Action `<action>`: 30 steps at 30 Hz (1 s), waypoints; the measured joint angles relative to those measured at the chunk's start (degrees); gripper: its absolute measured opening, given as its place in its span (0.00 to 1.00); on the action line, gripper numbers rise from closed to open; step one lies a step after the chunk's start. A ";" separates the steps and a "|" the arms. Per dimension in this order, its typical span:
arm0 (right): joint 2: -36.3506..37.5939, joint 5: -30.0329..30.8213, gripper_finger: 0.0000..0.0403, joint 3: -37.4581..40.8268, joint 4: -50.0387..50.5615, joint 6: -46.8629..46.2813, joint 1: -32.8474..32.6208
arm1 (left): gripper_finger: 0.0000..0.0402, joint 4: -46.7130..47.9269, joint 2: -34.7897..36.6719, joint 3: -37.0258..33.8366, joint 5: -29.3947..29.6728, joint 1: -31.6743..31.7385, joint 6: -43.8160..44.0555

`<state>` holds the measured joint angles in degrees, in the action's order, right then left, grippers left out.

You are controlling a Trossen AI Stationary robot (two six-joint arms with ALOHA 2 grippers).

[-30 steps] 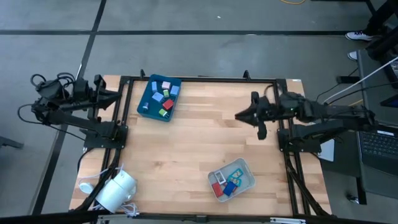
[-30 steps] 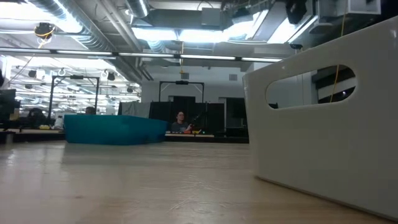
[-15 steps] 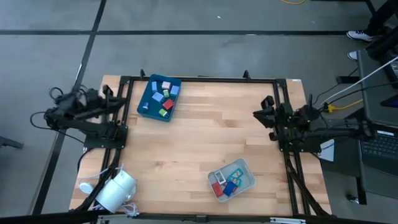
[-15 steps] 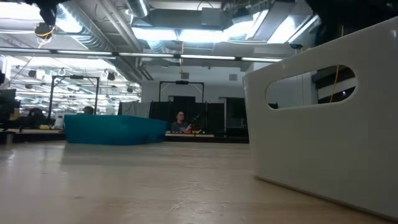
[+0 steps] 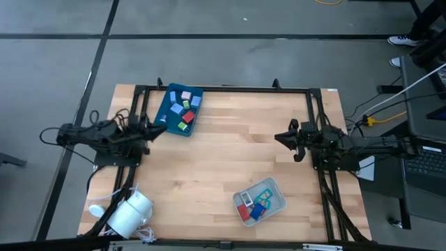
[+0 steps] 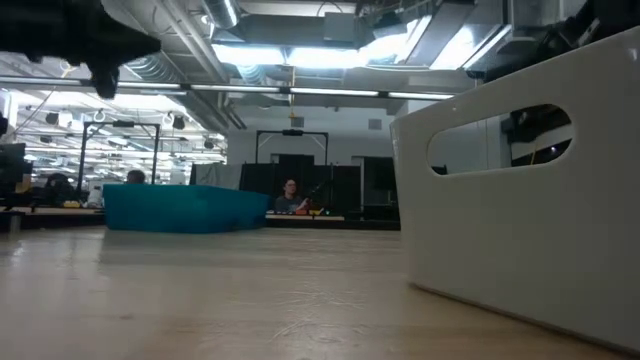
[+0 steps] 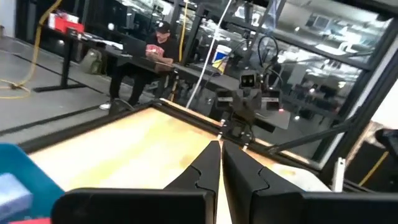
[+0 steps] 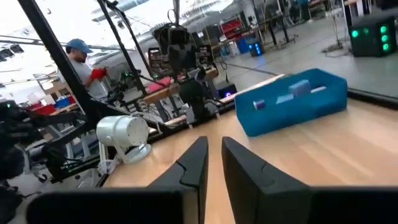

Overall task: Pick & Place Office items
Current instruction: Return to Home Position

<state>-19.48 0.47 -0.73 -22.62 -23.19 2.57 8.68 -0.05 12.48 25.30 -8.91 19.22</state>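
Observation:
Small office items in red, blue, green and pink lie in the dark teal tray (image 5: 178, 110) at the far left, also seen as the teal tray (image 8: 292, 102). More red, blue and green ones lie in the pale grey tray (image 5: 259, 199) near the near edge; this grey tray (image 6: 530, 230) fills the right of the low view. My left gripper (image 5: 160, 129) hovers by the teal tray's near-left corner, fingers shut (image 7: 220, 148). My right gripper (image 5: 279, 137) hovers toward the right edge, well above the grey tray, its fingers (image 8: 214, 144) a narrow gap apart.
A white cylindrical device (image 5: 129, 213) with cables sits at the near-left corner. A black frame (image 5: 223, 88) runs along the table's far and side edges. Bare wood (image 5: 223, 157) lies between the two trays. A person (image 8: 84, 71) stands beyond the table.
My left gripper has swung from the far-left frame toward the right and the near edge, ending beside the teal tray's near-left corner. My right gripper drew back toward the right edge, then came partway out again, a little nearer the near edge. Trays and items have stayed put.

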 joint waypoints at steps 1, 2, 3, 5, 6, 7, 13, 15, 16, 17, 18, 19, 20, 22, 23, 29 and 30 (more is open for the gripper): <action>0.07 -0.01 0.13 -0.05 -0.46 0.18 0.00 | 0.03 -1.80 -0.01 -1.58 -0.47 0.00 0.69; 0.13 0.02 0.13 -0.13 -0.75 0.81 -0.02 | 0.04 -3.42 0.00 -3.40 -0.89 0.00 1.72; 0.13 0.03 0.13 -0.13 -0.82 1.22 -0.02 | 0.04 -4.74 0.02 -5.39 -0.95 0.00 2.88; 0.08 0.17 0.13 -0.13 -0.33 1.55 -0.02 | 0.04 -8.71 0.02 -9.85 -1.34 0.00 4.62; 0.08 0.17 0.13 -0.13 -0.13 1.54 -0.02 | 0.04 -11.89 0.02 -12.02 -2.08 0.02 5.16; 0.10 0.17 0.13 -0.13 0.26 1.29 -0.04 | 0.04 -12.25 0.00 -11.91 -3.01 0.00 6.05; -0.01 -1.37 0.13 -0.13 1.25 0.60 -0.15 | 0.03 -12.19 -1.24 -11.92 -13.30 0.15 7.16; -0.03 -1.41 0.13 -0.13 1.52 1.43 -0.15 | 0.03 -11.02 -1.35 -11.94 -16.41 0.15 8.61; -0.03 -1.38 0.13 -0.15 1.90 1.60 -0.15 | 0.03 -10.99 -1.29 -11.94 -17.67 0.15 9.03; -0.05 -1.36 0.13 -0.15 2.55 1.56 -0.15 | 0.03 -11.38 -1.25 -11.94 -18.38 0.13 9.14; -0.05 -1.36 0.13 -0.15 3.19 1.49 -0.15 | 0.04 -11.43 -1.27 -11.94 -18.64 0.05 9.18; -0.05 -1.38 0.13 -0.15 3.52 1.06 -0.15 | 0.04 -11.11 -1.27 -11.94 -18.71 0.00 9.20; -0.05 -1.43 0.13 -0.15 3.55 0.17 -0.15 | 0.04 -10.90 -1.30 -11.94 -18.71 0.00 9.18; -0.05 -1.54 0.13 -0.15 3.46 -2.47 -0.15 | 0.04 -10.58 -1.34 -11.94 -18.81 0.00 8.85; -0.05 -1.52 0.13 -0.15 3.46 -3.53 -0.15 | 0.04 -10.59 -1.49 -11.94 -18.87 0.00 7.71; -0.05 -1.51 0.13 -0.15 3.40 -4.73 -0.15 | 0.03 -10.56 -1.56 -11.94 -22.34 0.00 9.81; -0.05 -1.51 0.13 -0.15 3.40 -4.73 -0.15 | 0.03 -10.56 -1.56 -11.94 -22.46 0.00 10.05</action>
<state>-19.53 -1.04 -0.89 -19.22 -27.92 2.42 -1.88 -1.61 0.54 2.83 -8.91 29.28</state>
